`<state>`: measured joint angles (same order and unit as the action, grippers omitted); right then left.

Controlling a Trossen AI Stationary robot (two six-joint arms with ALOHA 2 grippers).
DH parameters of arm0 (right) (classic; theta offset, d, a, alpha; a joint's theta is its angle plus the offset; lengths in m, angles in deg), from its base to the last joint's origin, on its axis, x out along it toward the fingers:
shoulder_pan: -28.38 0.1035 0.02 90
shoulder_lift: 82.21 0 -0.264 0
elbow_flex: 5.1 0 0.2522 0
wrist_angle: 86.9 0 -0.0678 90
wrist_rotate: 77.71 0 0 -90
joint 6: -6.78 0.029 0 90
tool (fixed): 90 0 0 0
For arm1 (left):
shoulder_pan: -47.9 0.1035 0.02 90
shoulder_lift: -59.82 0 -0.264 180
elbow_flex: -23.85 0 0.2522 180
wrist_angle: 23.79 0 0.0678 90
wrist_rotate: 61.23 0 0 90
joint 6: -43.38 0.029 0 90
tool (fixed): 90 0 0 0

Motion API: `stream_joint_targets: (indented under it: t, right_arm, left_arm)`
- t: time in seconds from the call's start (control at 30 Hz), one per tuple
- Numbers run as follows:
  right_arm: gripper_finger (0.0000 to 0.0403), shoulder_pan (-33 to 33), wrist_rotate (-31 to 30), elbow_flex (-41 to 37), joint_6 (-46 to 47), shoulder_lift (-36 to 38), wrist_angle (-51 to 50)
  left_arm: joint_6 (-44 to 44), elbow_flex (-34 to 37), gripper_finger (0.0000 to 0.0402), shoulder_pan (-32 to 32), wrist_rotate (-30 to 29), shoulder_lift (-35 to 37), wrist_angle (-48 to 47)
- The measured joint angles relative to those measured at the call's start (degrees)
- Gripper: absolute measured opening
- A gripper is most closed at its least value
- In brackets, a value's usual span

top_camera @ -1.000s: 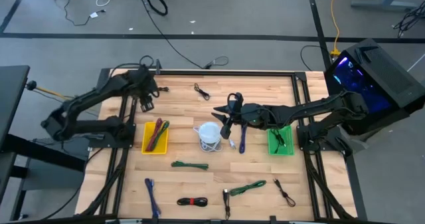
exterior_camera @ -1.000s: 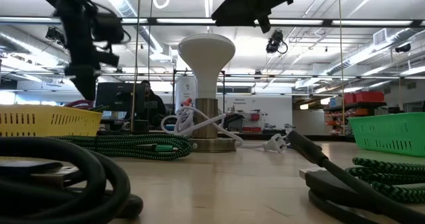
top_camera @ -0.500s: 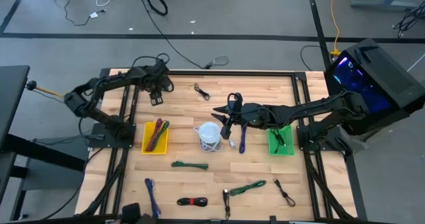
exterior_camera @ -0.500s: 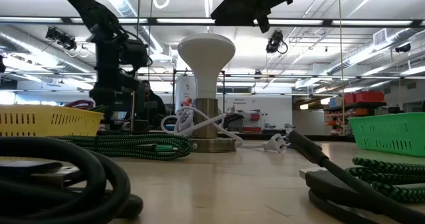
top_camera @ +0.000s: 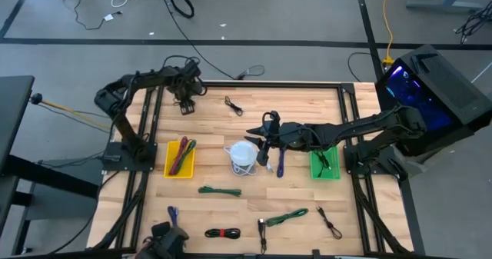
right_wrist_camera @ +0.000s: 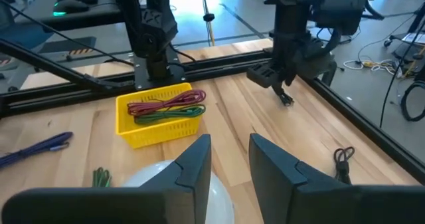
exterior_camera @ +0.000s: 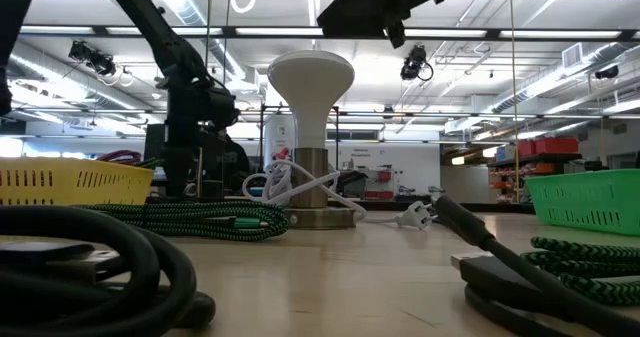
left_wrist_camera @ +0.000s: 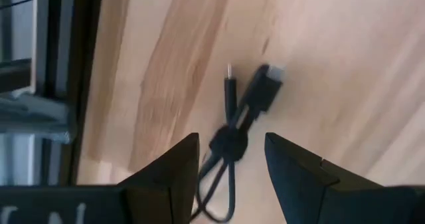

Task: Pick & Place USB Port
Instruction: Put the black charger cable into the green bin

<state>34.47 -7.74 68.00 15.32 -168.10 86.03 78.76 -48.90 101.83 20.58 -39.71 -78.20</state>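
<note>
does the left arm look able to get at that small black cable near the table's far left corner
Probably yes: the left gripper hovers right over the black cable, fingers open on either side, with bare wood around it and nothing in between.

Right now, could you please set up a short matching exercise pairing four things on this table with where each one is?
Things:
1. left gripper
2. right gripper
3. yellow basket
4. green basket

Places:
a. beside the white lamp
b. above a small black cable at the far-left corner
c. left of the lamp, holding red and green cables
d. right of the blue cable

Pairs: 1-b, 2-a, 3-c, 4-d
</note>
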Motion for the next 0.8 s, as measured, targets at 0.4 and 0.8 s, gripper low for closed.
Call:
stream_joint_targets:
  t: [0.4, 0.8]
  right_arm:
    - [0.0105, 0.00, -0.07, -0.01, -0.02, 0.00, 0.17]
    - [0.0105, -0.04, -0.19, -0.01, -0.05, 0.00, -1.74]
  left_arm:
    - [0.00, -0.31, 0.0115, 2.17, 3.93, -5.46, -0.32]
    - [-9.01, -8.54, 0.0026, 1.68, 10.26, 2.05, -10.26]
